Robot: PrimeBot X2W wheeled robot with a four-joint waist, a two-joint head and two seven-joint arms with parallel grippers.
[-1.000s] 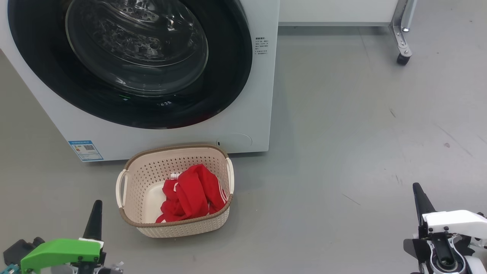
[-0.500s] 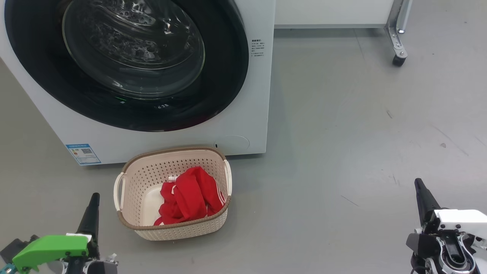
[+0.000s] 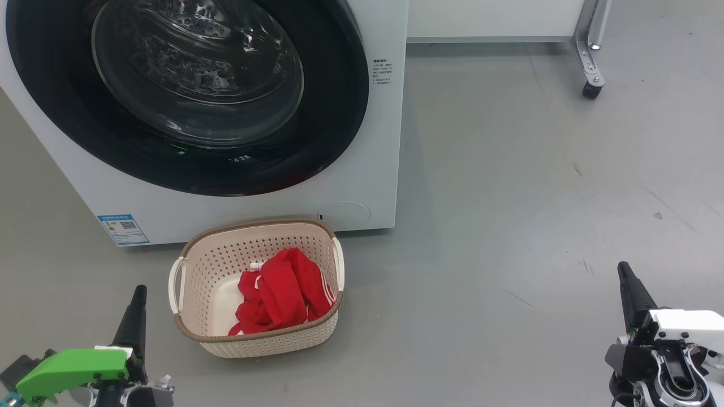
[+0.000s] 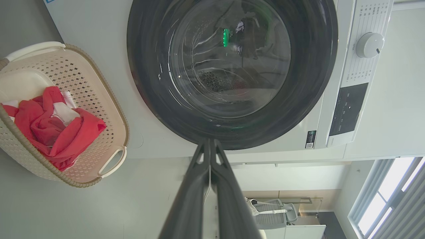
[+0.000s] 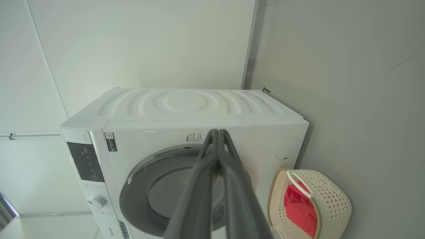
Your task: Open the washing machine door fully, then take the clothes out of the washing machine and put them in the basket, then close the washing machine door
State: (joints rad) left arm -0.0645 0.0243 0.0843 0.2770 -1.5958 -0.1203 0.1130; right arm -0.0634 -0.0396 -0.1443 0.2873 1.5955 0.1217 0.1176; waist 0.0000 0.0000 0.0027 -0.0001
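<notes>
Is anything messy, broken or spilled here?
Nothing stands out. The red clothes lie crumpled inside the basket, which stands upright on the floor by the washing machine, and the washing machine door looks shut.

The washing machine (image 3: 384, 169) sits far left on the floor (image 3: 509, 226), w/ the washing machine door (image 3: 339, 113) in its front & a label (image 3: 123, 228) at the front's lower left. The basket (image 3: 271, 342) stands on the floor just near of that front, below the door, w/ the clothes (image 3: 283, 291) in it, toward its right side. The left gripper (image 3: 138, 291) is near left, just beside the basket; the right gripper (image 3: 624, 268) near right, well apart; a caster leg (image 3: 591, 89) far right.
</notes>
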